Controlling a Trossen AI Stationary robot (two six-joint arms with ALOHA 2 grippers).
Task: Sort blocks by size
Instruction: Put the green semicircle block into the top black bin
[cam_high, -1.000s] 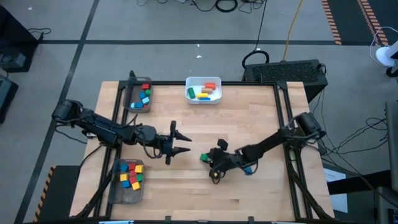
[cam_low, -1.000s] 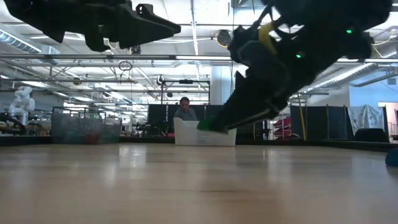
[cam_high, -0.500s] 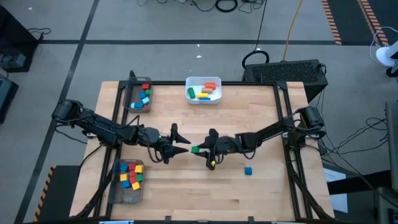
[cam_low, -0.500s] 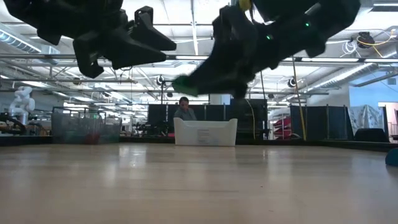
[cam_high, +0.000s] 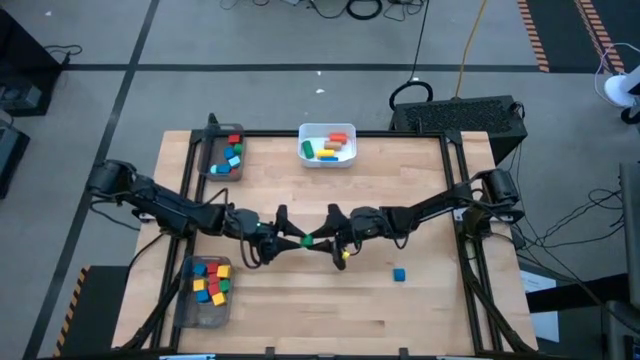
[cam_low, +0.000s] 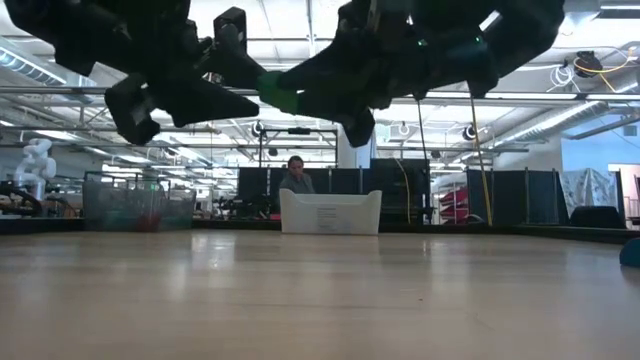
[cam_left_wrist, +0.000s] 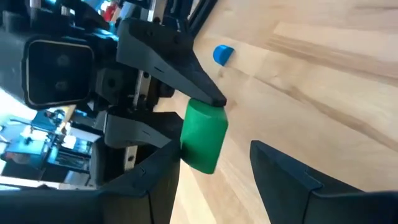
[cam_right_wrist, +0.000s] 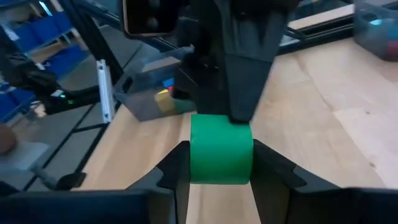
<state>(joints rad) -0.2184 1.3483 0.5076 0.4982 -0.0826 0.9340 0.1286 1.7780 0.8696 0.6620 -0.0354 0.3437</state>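
While held mid-air above counter (cam_high: 420, 200) centre, green wooden cylinder (cam_high: 308, 240) sits clenched in right gripper (cam_high: 318, 240) fingers; left gripper (cam_high: 291, 240) spread wide around it. Looks light, stiff, smooth; take free end, flat-on.

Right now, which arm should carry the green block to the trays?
Probably the left. Its open hand already brackets the green block held by the right hand, and both trays sit on its side.
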